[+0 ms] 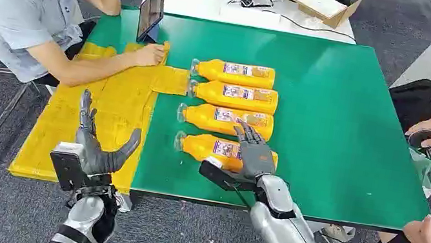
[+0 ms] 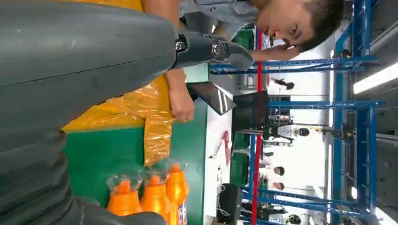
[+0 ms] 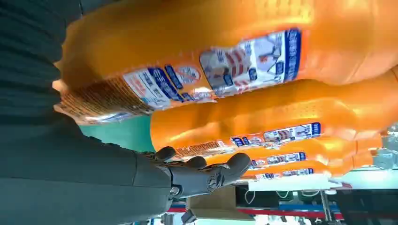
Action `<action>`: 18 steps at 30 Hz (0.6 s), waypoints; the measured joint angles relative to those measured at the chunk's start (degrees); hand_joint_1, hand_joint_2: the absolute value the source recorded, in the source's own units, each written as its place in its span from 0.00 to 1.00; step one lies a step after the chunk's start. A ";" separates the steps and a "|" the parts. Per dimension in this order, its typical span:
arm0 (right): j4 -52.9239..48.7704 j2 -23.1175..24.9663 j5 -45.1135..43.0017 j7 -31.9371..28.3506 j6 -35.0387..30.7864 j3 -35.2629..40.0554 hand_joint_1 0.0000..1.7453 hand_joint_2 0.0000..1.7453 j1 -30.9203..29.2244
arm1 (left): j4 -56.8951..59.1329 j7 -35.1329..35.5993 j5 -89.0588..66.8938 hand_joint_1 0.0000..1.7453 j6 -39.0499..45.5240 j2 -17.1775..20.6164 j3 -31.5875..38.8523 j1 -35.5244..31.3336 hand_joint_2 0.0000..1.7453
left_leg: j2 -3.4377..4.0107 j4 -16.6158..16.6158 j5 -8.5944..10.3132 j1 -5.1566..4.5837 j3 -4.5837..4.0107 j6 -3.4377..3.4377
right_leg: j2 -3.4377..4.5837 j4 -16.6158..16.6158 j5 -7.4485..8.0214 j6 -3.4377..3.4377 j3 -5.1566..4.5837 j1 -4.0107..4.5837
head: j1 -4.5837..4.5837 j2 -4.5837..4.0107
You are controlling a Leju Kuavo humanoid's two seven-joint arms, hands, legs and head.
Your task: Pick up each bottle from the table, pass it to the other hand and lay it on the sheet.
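Now – right hand rests with spread fingers on nearest bottle, not clamped | four bottles lie in a row on green desk | left hand spread apart, holding nothing – above yellow sheet

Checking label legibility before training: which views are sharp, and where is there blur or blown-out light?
Head view: evenly lit and sharp, though bottle labels are too small to read. Right wrist view: the nearest bottle is close and soft, print smeared. Left wrist view: the background beyond the blue frame is washed out white.
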 measured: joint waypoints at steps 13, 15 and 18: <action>7.15 0.00 -2.71 2.91 8.24 1.55 0.00 1.00 -4.41 | 1.55 0.00 0.09 0.00 -2.03 -0.17 0.61 -0.38 1.00 | 0.00 0.00 0.00 0.00 0.04 0.00 | 0.00 0.00 0.00 0.00 0.03 0.00 | 0.02 0.00; 8.70 0.09 -2.64 4.35 10.31 2.29 0.00 1.00 -5.56 | 1.84 0.00 0.02 0.00 -2.25 -0.20 0.66 -0.53 1.00 | 0.01 0.00 0.00 0.00 0.07 0.00 | 0.01 -0.01 0.00 0.00 0.05 0.00 | 0.02 0.00; 10.80 0.13 -2.64 6.08 12.81 3.28 0.01 1.00 -7.36 | 2.34 0.00 0.02 0.00 -3.08 -0.42 0.74 -0.84 1.00 | 0.02 0.00 0.00 0.00 0.21 0.00 | 0.01 -0.02 0.00 0.00 0.17 0.00 | 0.00 0.00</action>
